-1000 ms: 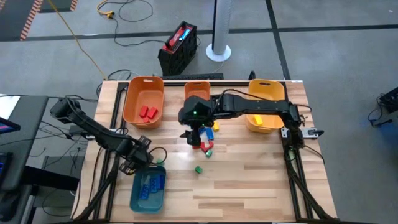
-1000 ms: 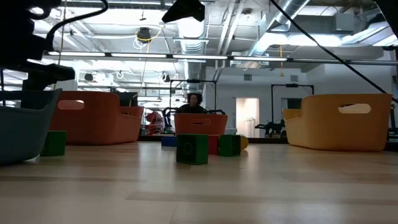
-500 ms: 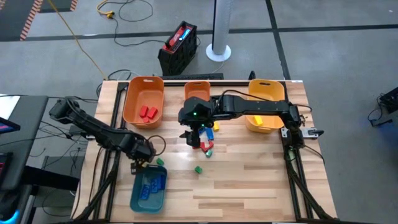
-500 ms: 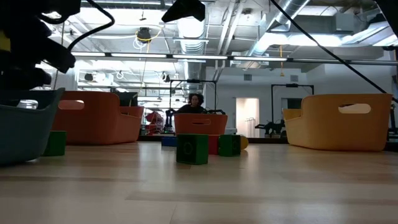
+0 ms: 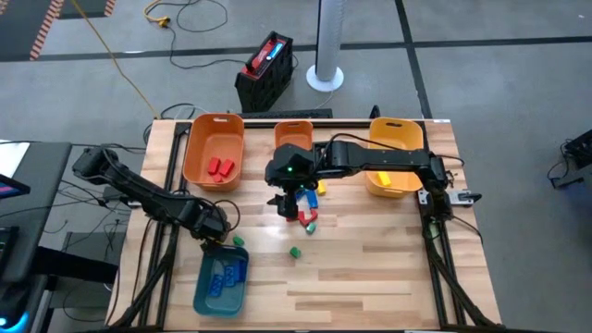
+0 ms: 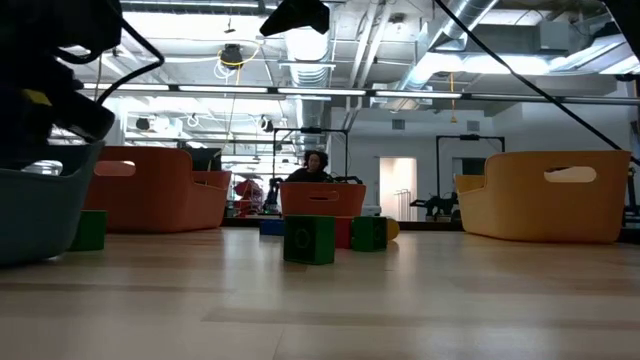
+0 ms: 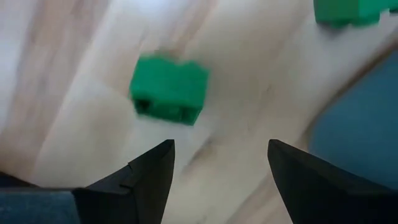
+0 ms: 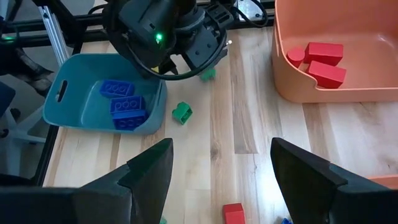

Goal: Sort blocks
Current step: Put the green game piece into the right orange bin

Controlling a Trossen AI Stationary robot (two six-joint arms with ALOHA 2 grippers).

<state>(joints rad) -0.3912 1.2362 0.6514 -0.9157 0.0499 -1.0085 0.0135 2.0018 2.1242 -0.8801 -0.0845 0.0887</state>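
Green block (image 7: 169,89) lies just ahead of the open left gripper (image 7: 217,163).

Four bins (image 5: 214,148): two orange, one yellow, one teal; two arms (image 5: 370,159).

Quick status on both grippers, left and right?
Left gripper: open, empty, above a green block.
Right gripper: open, empty, over the table.

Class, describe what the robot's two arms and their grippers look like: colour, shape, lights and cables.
Both arms are dark, jointed tubes with black cables. The right gripper sits below a bulky wrist with a green light. The left gripper has two dark, wedge-shaped fingers, as has the right.
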